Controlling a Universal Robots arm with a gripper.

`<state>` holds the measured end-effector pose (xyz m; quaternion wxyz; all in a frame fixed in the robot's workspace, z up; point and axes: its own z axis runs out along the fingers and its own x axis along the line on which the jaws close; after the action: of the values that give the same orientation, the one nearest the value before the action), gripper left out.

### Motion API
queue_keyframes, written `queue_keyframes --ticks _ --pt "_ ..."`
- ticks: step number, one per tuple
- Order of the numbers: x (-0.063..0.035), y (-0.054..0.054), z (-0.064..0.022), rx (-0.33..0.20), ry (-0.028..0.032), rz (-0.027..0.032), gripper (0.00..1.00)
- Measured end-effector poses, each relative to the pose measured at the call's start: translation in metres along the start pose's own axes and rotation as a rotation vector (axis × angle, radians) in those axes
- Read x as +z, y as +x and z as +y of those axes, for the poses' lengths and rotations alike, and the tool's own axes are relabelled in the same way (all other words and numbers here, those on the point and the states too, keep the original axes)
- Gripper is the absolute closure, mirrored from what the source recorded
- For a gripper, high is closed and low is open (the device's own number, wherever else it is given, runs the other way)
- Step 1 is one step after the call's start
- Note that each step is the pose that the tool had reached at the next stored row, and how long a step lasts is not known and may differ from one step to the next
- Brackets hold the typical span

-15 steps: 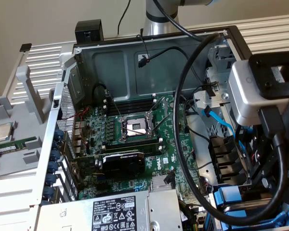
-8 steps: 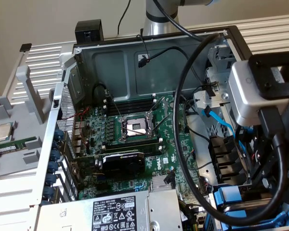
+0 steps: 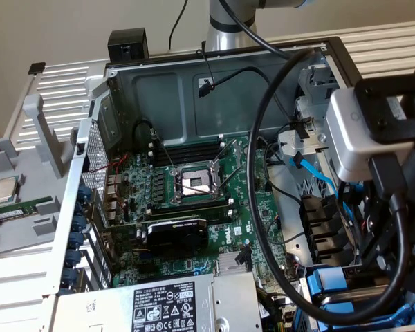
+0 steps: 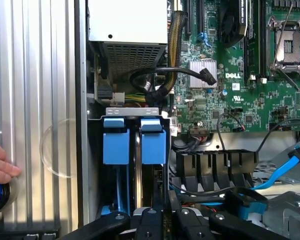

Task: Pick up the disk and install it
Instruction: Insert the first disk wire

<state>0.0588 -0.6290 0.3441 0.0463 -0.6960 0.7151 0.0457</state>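
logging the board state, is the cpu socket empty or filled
Empty: the socket shows bare contacts, no chip seated.

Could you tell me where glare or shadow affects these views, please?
Wrist view: a faint circular reflection sits over the ribbed metal panel, and the bay holding the blue drive carriers lies in deep shadow. Exterior view: the motherboard is evenly lit.
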Motion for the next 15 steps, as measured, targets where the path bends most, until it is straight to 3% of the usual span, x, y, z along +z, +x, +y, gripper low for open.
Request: queue_keyframes --ticks 7,15 --pt "-0.0006 0.0000 0.0013 0.000 0.0037 0.0005 0.84" --pt "-0.0005 0.0000 0.0027 -0.002 0.0164 0.0030 0.84"
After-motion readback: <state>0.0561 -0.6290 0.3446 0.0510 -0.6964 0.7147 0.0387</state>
